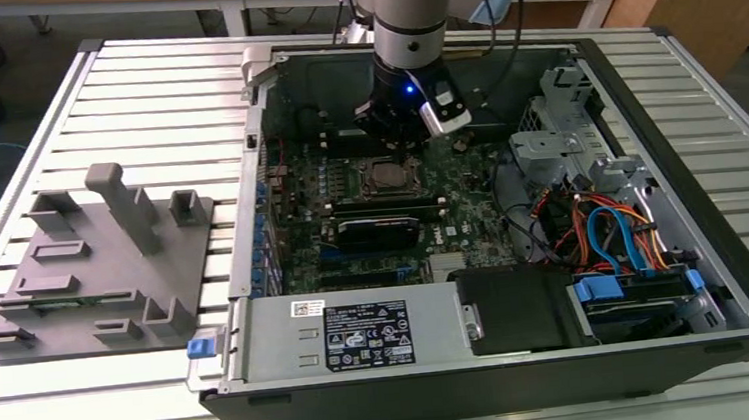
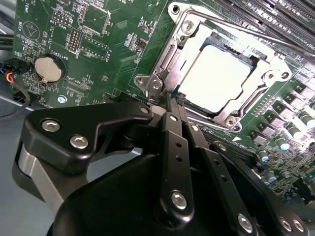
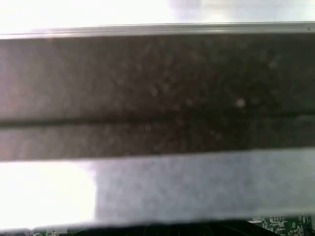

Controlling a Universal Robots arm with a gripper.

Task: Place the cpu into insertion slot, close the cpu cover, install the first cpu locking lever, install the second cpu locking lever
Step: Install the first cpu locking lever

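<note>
Fingers (image 2: 173, 130) of my gripper (image 2: 173, 101) sit nearest the lens in the second wrist view, pressed together into a narrow wedge with nothing visibly between them. I read that pinched shape as deliberate: a slim tip gets at a lever better than a spread one. The tip meets the hinge corner of the cover (image 2: 173, 59), right at the bright metal tab there.

Just beyond, the cover lies flat over the slot (image 2: 231, 120), and the cpu (image 2: 219, 73) shows pale through its window, so I judge the chip seated and the frame down. A thin lever (image 2: 236, 27) runs along the far edge of the cover; I cannot tell whether it is latched.

Room is tight. The board (image 2: 103, 49) offers open ground on the coin-cell side, while long black slots crowd the far side.

From the exterior view the arm (image 1: 407, 17) drops straight into the open case (image 1: 694, 195), the gripper (image 1: 403, 133) just above the slot (image 1: 384, 176), with case walls all round and cables toward that view's right
</note>
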